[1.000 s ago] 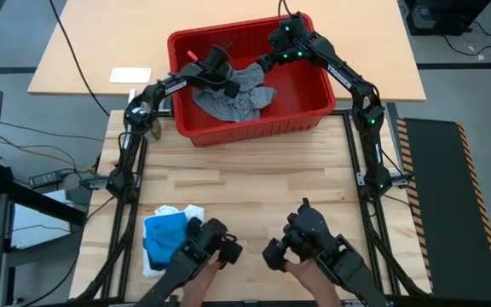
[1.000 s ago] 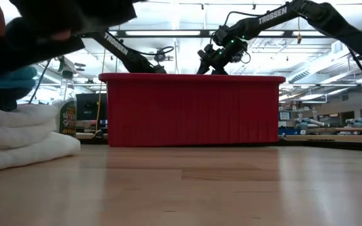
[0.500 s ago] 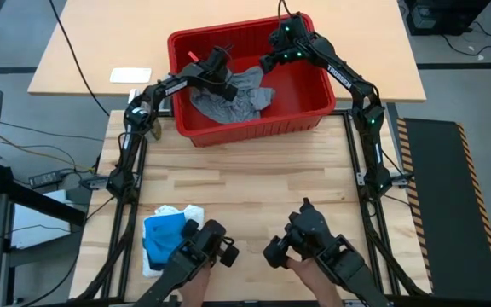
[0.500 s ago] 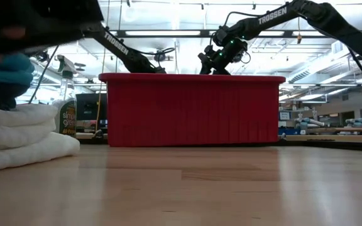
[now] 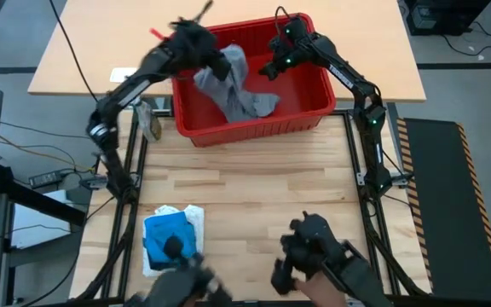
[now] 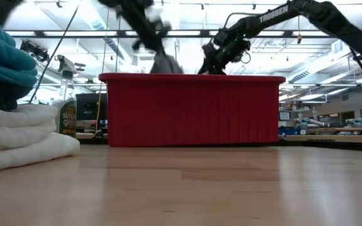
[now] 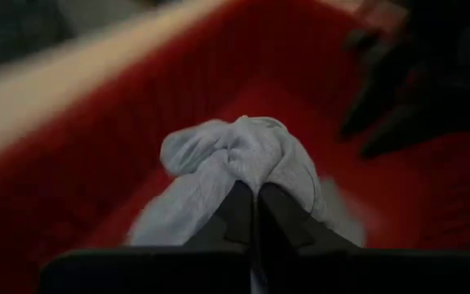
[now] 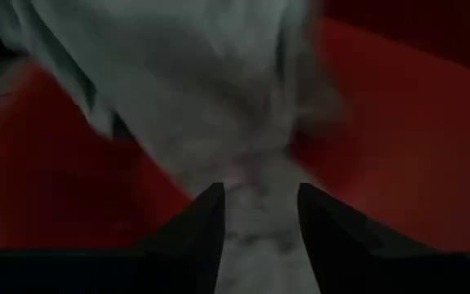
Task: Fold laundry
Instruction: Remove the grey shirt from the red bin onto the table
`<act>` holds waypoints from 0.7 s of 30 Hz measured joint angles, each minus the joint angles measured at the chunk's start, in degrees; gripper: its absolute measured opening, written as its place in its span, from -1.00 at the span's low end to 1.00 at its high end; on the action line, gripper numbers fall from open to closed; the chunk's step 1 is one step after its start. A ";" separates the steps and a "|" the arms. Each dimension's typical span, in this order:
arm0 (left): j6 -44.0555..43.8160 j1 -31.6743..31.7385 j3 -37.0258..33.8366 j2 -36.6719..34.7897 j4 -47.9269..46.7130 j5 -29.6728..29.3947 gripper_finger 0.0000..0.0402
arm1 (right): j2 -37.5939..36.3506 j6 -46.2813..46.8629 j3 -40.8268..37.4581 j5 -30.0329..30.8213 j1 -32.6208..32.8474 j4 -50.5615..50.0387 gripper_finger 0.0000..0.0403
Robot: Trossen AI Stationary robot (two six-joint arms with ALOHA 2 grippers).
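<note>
Grey garment [image 5: 233, 85]: pinched in left gripper [image 7: 255, 214] jaws, lifted over red basket [image 5: 309, 115]. Right gripper [image 8: 259, 214] jaws part open beside cloth. Risk: slip, snag on rim.

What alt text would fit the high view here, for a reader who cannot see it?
From above, the left gripper, shut on a grey garment, lifts it above a red basket, while the right gripper reaches in beside it. A blue and white folded stack sits on the wooden table.
</note>
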 joint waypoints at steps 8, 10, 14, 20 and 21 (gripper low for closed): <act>5.76 -8.10 -0.01 -15.12 -1.74 0.04 -0.95 | -14.85 -4.06 0.14 -2.19 8.20 -1.95 -0.23; 6.64 -10.74 -0.01 -18.07 -1.66 0.03 -0.95 | -18.54 -4.45 0.13 2.48 12.24 -2.41 -0.21; 6.60 -17.21 -0.01 -22.29 -1.53 0.01 -0.95 | -23.67 0.90 0.24 7.70 21.27 -2.26 -0.12; 7.45 -28.82 -0.01 -24.97 0.23 0.02 -0.95 | -24.33 17.07 0.11 20.71 33.14 -2.66 0.02; 7.69 -30.48 -0.01 -24.94 0.83 0.02 -0.95 | -24.23 20.09 0.11 21.95 34.66 -2.47 0.03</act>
